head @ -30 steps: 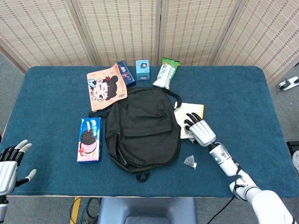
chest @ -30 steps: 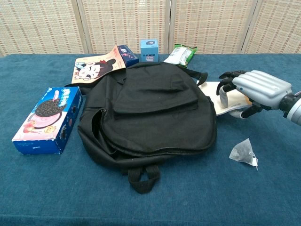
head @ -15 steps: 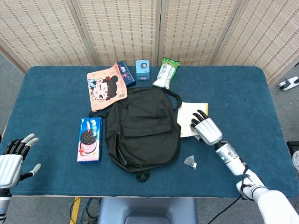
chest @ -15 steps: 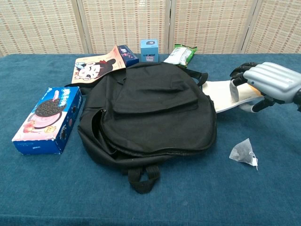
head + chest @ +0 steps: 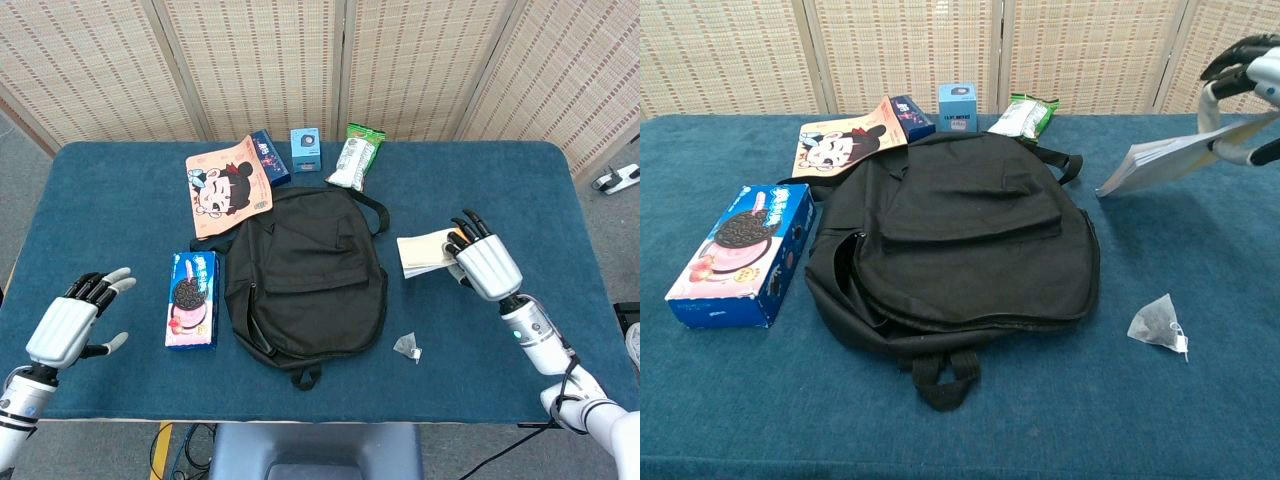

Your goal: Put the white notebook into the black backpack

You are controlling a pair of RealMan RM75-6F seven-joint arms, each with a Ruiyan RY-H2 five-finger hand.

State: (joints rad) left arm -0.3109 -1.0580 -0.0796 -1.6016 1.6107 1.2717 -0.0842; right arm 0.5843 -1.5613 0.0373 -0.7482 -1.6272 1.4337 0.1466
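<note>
The black backpack (image 5: 305,270) (image 5: 960,235) lies flat in the middle of the blue table, its zip side toward the left. My right hand (image 5: 484,264) (image 5: 1245,75) grips the white notebook (image 5: 425,251) (image 5: 1170,160) and holds it lifted off the table, right of the backpack, tilted with its free end drooping toward the bag. My left hand (image 5: 75,324) hovers open at the table's front left corner, fingers spread, holding nothing; the chest view does not show it.
A blue cookie box (image 5: 192,299) (image 5: 738,253) lies left of the backpack. Behind it sit a cartoon snack bag (image 5: 227,186), a dark blue box (image 5: 269,157), a small blue box (image 5: 306,149) and a green packet (image 5: 357,157). A small clear sachet (image 5: 407,346) (image 5: 1160,322) lies front right.
My right hand has lifted the notebook off the table and carried it up and to the right, away from the backpack. My left hand has moved in over the front left corner.
</note>
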